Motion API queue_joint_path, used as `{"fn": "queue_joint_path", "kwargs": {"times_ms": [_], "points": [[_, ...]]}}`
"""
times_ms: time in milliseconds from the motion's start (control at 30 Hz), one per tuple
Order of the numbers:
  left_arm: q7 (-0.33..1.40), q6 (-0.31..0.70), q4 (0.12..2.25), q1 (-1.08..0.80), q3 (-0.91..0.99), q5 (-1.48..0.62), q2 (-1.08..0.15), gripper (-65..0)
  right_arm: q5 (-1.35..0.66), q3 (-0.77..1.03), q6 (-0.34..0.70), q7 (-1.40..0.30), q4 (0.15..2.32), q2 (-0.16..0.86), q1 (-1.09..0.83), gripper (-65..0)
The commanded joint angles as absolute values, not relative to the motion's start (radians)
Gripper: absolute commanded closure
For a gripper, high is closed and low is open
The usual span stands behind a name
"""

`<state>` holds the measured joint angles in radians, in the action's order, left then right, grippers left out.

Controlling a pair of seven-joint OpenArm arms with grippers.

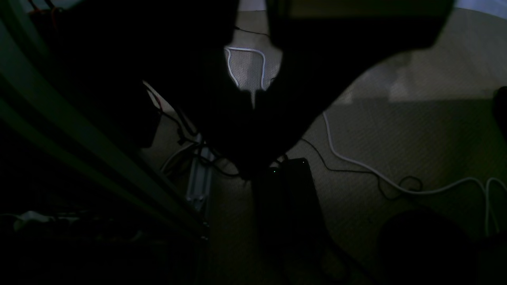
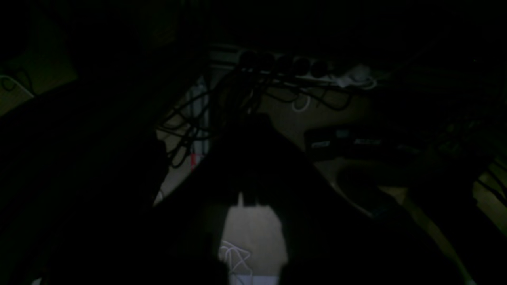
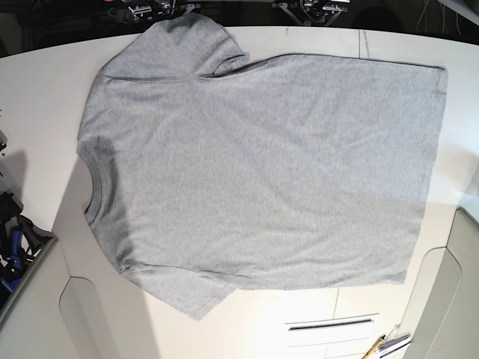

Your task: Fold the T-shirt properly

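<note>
Grey cotton fills most of the base view: the T-shirt lies spread flat on the white table, plain side up, no lettering showing. Going left to right: the ribbed neck points toward the left edge, one sleeve reaches the far side, the other sleeve the near side, and the hem runs down the right. Laid open like this, I judge it is ready for a first fold, none made yet; a few soft creases only.

Neither of my arms shows over the table. Both wrist cameras look down past the table's side at dim carpet. Left wrist view: my left gripper is a dark silhouette, jaws drawn together, holding nothing, with a white cable and a black power brick on the floor below. Right wrist view, much darker: my right gripper likewise closed and empty, above a tangle of black cables.

Parked low and clear, I judge, so the shirt stays undisturbed before the start.
</note>
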<state>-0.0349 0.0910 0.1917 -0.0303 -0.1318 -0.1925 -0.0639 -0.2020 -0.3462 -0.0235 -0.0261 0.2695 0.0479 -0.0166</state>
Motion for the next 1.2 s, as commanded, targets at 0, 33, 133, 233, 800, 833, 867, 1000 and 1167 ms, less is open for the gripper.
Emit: {"fn": "queue_joint_path", "kwargs": {"times_ms": [0,33,133,233,800,833,867,1000,1167], "points": [[-0.045,0.095,0.197,-0.029,-0.133,-0.190,-0.065,0.0,-0.205,-0.346,-0.030,-0.016,0.277,0.050,-0.012,0.0],[-0.045,0.095,0.197,-0.029,-0.133,-0.190,-0.065,0.0,-0.205,-0.346,-0.030,-0.016,0.278,0.050,-0.012,0.0],[-0.045,0.094,0.197,-0.028,-0.133,-0.189,-0.065,0.0,-0.205,-0.346,-0.030,-0.016,0.278,0.050,-0.012,0.0],[-0.048,0.095,0.197,-0.029,-0.133,-0.190,-0.065,0.0,-0.205,-0.346,-0.030,-0.016,0.278,0.050,-0.012,0.0],[-0.049,0.094,0.204,-0.045,-0.133,-0.190,-0.069,0.0,-0.205,-0.346,-0.030,-0.017,0.278,0.062,-0.022,0.0],[-0.049,0.094,0.210,-0.052,-0.133,-0.191,-0.070,0.0,-0.205,-0.346,-0.030,-0.016,0.280,0.065,-0.028,0.0],[-0.053,0.094,0.221,-0.063,-0.133,-0.190,-0.070,0.0,-0.205,-0.346,-0.030,-0.017,0.281,0.070,-0.033,0.0],[-0.064,0.094,0.303,-0.134,-0.133,-0.198,-0.086,0.0,-0.205,-0.346,-0.030,-0.016,0.300,0.091,-0.066,0.0],[-0.064,0.107,0.461,-0.266,-0.133,-0.219,-0.121,0.0,-0.205,-0.346,-0.030,-0.016,0.400,0.134,-0.147,0.0]]}}
